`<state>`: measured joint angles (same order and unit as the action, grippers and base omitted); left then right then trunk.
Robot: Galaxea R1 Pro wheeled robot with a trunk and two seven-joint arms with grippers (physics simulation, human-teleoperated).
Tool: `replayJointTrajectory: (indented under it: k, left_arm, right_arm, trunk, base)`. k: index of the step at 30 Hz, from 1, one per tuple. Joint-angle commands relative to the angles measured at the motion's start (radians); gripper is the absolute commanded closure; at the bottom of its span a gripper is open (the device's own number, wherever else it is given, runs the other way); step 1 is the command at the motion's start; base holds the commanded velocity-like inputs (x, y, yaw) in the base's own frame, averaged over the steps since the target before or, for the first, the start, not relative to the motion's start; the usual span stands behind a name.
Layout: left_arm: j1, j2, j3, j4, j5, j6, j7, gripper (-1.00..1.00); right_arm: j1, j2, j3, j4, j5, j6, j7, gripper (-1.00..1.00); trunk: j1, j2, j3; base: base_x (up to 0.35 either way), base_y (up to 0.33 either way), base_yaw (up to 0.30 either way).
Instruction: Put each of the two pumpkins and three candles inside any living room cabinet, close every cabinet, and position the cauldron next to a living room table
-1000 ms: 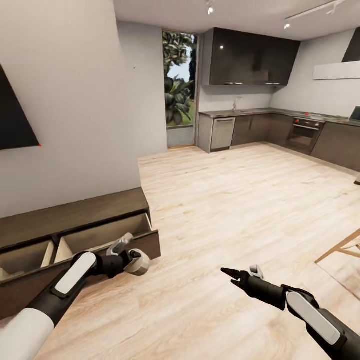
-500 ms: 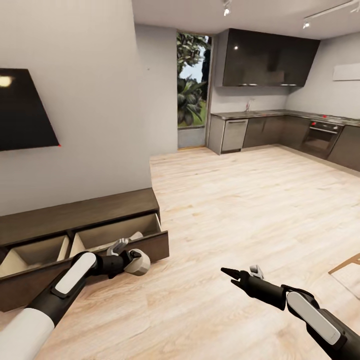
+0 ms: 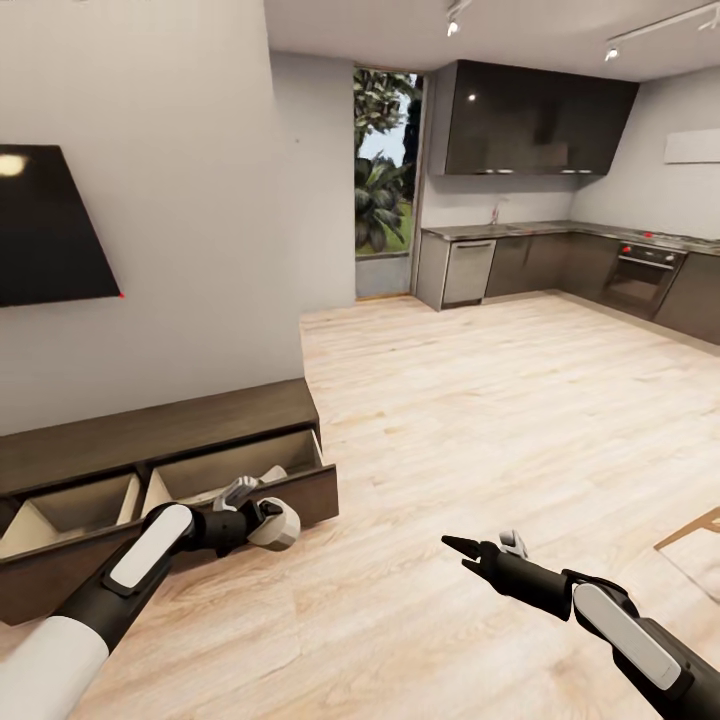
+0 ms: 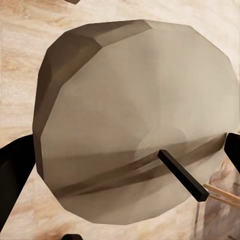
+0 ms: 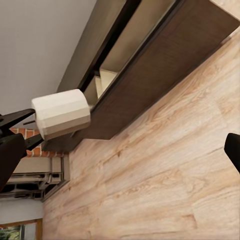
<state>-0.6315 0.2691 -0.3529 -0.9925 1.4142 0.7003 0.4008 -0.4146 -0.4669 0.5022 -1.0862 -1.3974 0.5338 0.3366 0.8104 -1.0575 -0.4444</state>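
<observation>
My left gripper [image 3: 266, 517] is shut on a candle [image 3: 277, 525], a stubby pale cylinder, just in front of the cabinet's [image 3: 150, 432] pulled-out front [image 3: 305, 493]. In the left wrist view the candle [image 4: 135, 125] is seen flat top first, with its dark wick [image 4: 182, 175] and a finger [image 4: 12, 170] on either side. The right wrist view shows the candle [image 5: 61, 112] against the dark drawer front [image 5: 155, 75]. My right gripper [image 3: 455, 546] hovers open over the floor, holding nothing. Pumpkins and cauldron are out of view.
The low cabinet runs along the left wall under a black screen [image 3: 50, 225], with two pale compartments standing open. Dark kitchen units [image 3: 560, 262] line the far wall beside a glass door [image 3: 385, 170]. A wooden table corner [image 3: 695, 527] pokes in at the right.
The camera has turned left, so the cabinet and kitchen sit further right in the picture. Both arms keep their pose and the candle stays in the left gripper.
</observation>
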Motion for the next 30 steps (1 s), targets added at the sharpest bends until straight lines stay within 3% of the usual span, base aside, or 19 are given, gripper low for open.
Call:
replayJointTrajectory:
  k: [1, 6, 10, 21, 24, 26, 28, 30]
  left_arm:
    - [-0.001, 0.002, -0.003, -0.001, 0.010, -0.001, 0.010, 1.00]
    - [0.000, 0.006, -0.003, -0.019, 0.014, 0.003, 0.009, 1.00]
    - [0.000, 0.012, -0.002, -0.043, 0.014, 0.055, 0.009, 1.00]
    - [0.000, 0.013, 0.000, -0.048, 0.017, 0.089, 0.008, 1.00]
    - [0.000, 0.013, 0.007, -0.049, 0.020, 0.138, 0.003, 1.00]
    - [0.000, 0.015, 0.017, -0.049, 0.037, 0.190, 0.001, 1.00]
    - [0.000, 0.030, 0.039, -0.049, 0.090, 0.229, 0.000, 1.00]
    - [0.000, 0.037, 0.044, -0.049, 0.113, 0.238, 0.000, 1.00]
  right_arm:
    - [-0.001, -0.001, 0.002, 0.000, -0.005, 0.001, 0.001, -1.00]
    - [-0.001, -0.001, 0.002, 0.000, -0.004, 0.000, 0.000, -1.00]
    - [-0.001, -0.001, 0.003, 0.000, -0.003, 0.000, -0.001, -1.00]
    - [-0.001, -0.001, 0.002, 0.002, -0.003, 0.000, 0.000, -1.00]
    - [-0.001, -0.001, 0.002, 0.002, -0.003, 0.000, 0.001, -1.00]
    - [-0.001, -0.001, 0.002, 0.002, -0.003, 0.000, 0.001, -1.00]
    - [-0.001, -0.001, 0.003, 0.002, -0.003, 0.000, 0.001, -1.00]
    - [-0.001, -0.001, 0.004, 0.002, -0.003, 0.000, 0.001, -1.00]
  trunk:
    - [-0.004, 0.006, 0.002]
    - [-0.012, 0.020, 0.008]
    - [-0.012, 0.020, 0.008]
    - [-0.012, 0.020, 0.008]
    - [-0.012, 0.020, 0.008]
    - [-0.012, 0.020, 0.008]
    - [-0.012, 0.020, 0.008]
    - [-0.012, 0.020, 0.008]
  base:
    - [0.000, 0.000, 0.000]
    - [0.000, 0.000, 0.000]
    - [0.062, 0.000, 0.000]
    - [0.307, 0.000, 0.000]
    - [0.334, 0.000, 0.000]
    - [0.320, 0.000, 0.000]
    - [0.308, 0.000, 0.000]
    - [0.314, 0.000, 0.000]
